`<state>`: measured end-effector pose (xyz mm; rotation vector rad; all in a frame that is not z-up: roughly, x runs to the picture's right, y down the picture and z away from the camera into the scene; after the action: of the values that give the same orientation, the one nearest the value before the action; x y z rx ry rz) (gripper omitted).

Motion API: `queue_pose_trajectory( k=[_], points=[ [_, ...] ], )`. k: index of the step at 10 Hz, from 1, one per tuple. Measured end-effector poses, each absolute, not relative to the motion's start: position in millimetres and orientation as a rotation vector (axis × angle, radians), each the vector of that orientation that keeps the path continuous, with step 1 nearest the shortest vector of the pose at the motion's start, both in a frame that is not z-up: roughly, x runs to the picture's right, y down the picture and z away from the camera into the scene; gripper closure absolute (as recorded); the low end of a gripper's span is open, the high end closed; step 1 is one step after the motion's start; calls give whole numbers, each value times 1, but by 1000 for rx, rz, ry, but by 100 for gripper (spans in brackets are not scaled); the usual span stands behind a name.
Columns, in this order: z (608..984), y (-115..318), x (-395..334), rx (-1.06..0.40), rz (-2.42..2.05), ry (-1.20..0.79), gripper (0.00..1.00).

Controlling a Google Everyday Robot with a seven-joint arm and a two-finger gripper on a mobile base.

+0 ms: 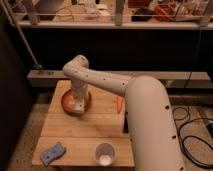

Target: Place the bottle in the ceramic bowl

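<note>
1. The white arm [150, 115] fills the near right corner with its thickest link. It narrows as it runs away and to picture-left, up to a bent elbow. From there the last link drops straight down.
2. The gripper [78, 104] hangs at the bottom of that link, pointing downward. Its tip is inside the rim of the ceramic bowl [65, 103]. The fingers are drawn close together.
3. A wooden slat table [100, 125] lies under the fingers. At its near edge, well toward the camera from the fingers, stands a translucent white cup [104, 154]. A flat blue object [52, 153] lies to picture-left of the cup.
4. A small orange carrot-like thing [119, 103] lies level with the fingers, to their picture-right and apart from the bowl.
5. Dark cables [192, 135] trail over the speckled floor [22, 145] beside the table.
6. Behind the fingers run a pale ledge [165, 77], a dark recess above it, and a cluttered shelf [115, 23] with upright posts.
7. The bottle [78, 107] shows as a pale shape right at the fingertips, within the bowl. I cannot tell whether the fingers clasp it.
</note>
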<state>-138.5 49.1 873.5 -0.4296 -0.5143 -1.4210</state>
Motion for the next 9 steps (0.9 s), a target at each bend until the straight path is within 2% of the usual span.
queue_pose_trajectory(
  k=[9],
  points=[
    [874,49,-139,-425,-1431,-518,74]
  ],
)
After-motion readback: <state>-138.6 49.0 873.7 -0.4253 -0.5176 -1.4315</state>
